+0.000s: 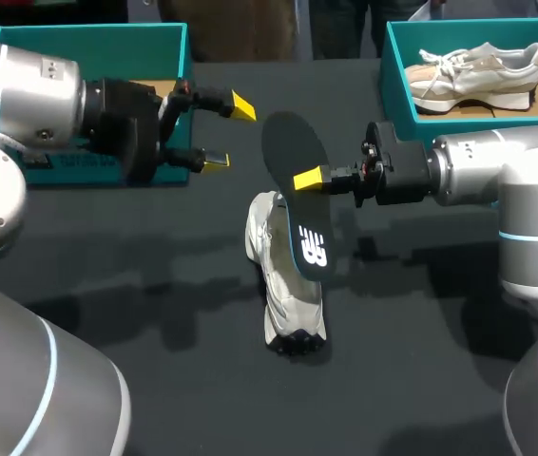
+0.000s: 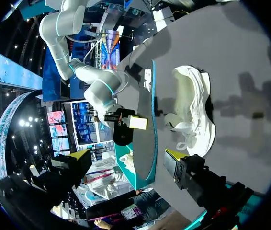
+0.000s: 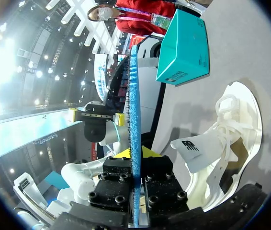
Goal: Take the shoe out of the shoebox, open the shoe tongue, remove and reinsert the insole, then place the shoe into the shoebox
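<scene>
A black insole with a white logo hangs upright over the table, and my right gripper is shut on its edge. In the right wrist view the insole runs edge-on between that gripper's fingers. Below it a white shoe lies on the dark table, tongue pulled open. My left gripper stands open to the left of the insole, holding nothing. In the left wrist view the insole and shoe lie ahead of the open left gripper.
A teal shoebox at the back right holds a second pale shoe. Another teal box stands at the back left, behind my left arm. Bare dark table stretches in front of the shoe.
</scene>
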Controlling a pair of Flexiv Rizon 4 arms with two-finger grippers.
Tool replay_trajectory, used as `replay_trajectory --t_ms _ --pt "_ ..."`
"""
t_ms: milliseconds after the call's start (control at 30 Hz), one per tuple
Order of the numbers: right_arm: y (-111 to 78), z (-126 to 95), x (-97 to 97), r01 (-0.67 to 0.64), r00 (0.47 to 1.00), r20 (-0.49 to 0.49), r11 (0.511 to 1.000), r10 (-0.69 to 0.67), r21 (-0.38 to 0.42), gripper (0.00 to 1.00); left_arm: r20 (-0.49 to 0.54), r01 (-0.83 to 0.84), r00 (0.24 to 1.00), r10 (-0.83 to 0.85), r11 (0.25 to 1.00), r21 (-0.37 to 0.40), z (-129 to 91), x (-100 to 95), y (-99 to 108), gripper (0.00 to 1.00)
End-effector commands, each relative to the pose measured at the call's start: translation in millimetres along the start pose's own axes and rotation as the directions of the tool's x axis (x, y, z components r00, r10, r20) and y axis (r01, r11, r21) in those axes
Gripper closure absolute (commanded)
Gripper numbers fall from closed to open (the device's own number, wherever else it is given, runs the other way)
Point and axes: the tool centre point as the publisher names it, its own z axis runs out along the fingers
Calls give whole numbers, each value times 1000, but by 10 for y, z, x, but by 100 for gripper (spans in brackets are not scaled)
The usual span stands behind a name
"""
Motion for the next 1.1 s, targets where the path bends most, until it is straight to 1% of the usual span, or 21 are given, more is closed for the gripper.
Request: replay_trajectory --t_ms 33,200,267,467,600,900,967,1033,1100 --pt "-5 7 1 -1 1000 3 1000 1 0 100 114 -3 993 3 1000 -5 7 40 -25 0" --pt "-5 7 1 -1 1000 3 1000 1 0 100 114 -3 993 3 1000 -5 7 40 -25 0" --pt "-5 7 1 -1 1000 3 1000 1 0 100 142 12 990 -14 1000 11 31 96 -21 0" --pt "-5 7 1 -1 1000 3 1000 1 0 100 180 44 983 -45 999 11 66 229 18 0" --pt "-5 7 1 -1 1000 3 1000 1 0 100 188 65 980 -67 998 18 166 311 61 0" --pt "-5 7 1 -1 1000 3 1000 1 0 100 208 83 974 -87 996 27 415 416 32 0" --pt "4 11 24 -4 1000 8 1000 4 -8 100 213 84 973 -86 996 21 467 427 33 0" --pt "7 12 46 -35 999 36 999 36 -26 100 220 89 971 -90 996 18 532 440 36 0" --pt "12 14 65 -40 999 33 998 41 -39 100 229 88 969 -88 996 13 575 448 36 0"
